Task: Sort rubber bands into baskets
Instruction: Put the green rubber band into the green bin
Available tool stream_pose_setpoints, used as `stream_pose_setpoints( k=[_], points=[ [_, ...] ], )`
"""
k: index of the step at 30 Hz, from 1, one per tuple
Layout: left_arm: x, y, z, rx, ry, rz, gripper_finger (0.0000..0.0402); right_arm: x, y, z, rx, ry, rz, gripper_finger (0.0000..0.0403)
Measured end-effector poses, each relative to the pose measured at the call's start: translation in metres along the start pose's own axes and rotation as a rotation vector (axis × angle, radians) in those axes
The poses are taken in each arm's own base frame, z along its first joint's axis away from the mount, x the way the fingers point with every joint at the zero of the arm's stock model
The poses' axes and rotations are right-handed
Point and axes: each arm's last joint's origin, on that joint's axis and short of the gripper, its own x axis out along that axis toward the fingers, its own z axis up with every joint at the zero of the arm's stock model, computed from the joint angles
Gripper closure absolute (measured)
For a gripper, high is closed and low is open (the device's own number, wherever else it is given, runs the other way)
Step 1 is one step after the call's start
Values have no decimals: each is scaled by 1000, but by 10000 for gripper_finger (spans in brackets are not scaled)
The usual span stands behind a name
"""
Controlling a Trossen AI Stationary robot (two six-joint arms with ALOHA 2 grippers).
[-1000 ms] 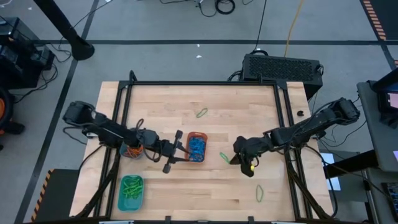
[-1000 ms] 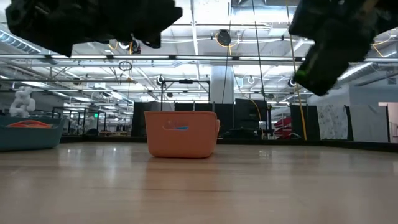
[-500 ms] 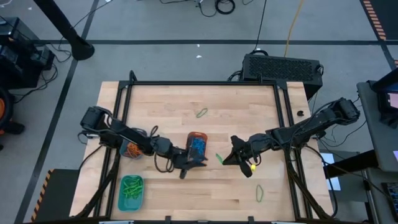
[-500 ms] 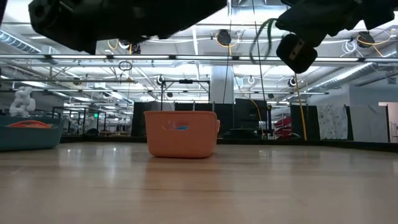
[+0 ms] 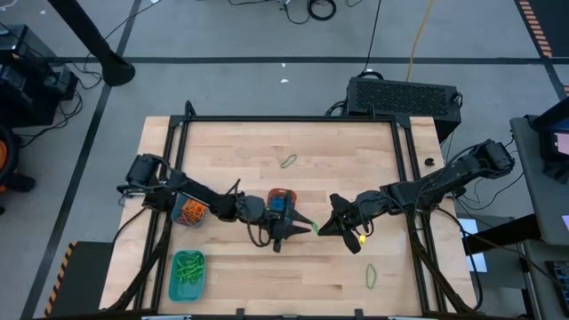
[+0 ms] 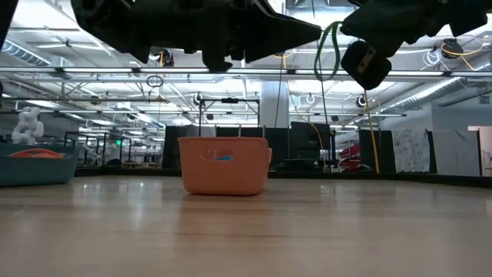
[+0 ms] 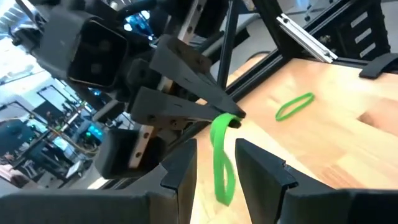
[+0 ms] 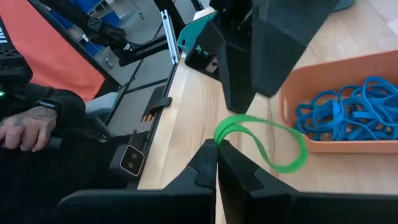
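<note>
My right gripper (image 8: 216, 154) is shut on a green rubber band (image 8: 264, 149) and holds it in the air just right of the orange basket (image 5: 281, 205), which contains blue bands. My left gripper (image 7: 217, 171) reaches level past that basket and is open. One of its fingers stands on each side of the hanging band (image 7: 221, 163); I cannot tell if they touch it. The round basket (image 5: 188, 212) with orange bands and the teal basket (image 5: 187, 274) with green bands stand at the left. My right gripper pinches one spot of the green band's loop (image 7: 229, 119) between its fingertips, only at their free ends. The fingers come from the table's right, almost level. The band hangs slack below them (image 6: 329, 48), clear of the table.
Two loose green bands lie on the table, one toward the far edge (image 5: 289, 161) and one near the right front (image 5: 372, 276). A black frame rail (image 5: 293, 118) borders the table. A person's hand (image 8: 25, 127) shows beyond the table's edge.
My left gripper has moved toward the table's right edge, past the orange basket up to the right gripper, rolling as it went, and stayed open. My right gripper has tipped up toward level, and the green band now hangs from it in the air.
</note>
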Motion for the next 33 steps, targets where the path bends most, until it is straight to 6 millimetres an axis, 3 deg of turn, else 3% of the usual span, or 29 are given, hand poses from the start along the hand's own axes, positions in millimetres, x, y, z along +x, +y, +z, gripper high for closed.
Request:
stream_pose_setpoints(
  k=[28,33],
  points=[
    [3,8,-11,-15,56,-13,283,-1,-7,6,-42,-28,-19,402],
    [3,10,-14,-15,69,-13,308,-1,-7,6,-42,-27,-17,403]
  ],
)
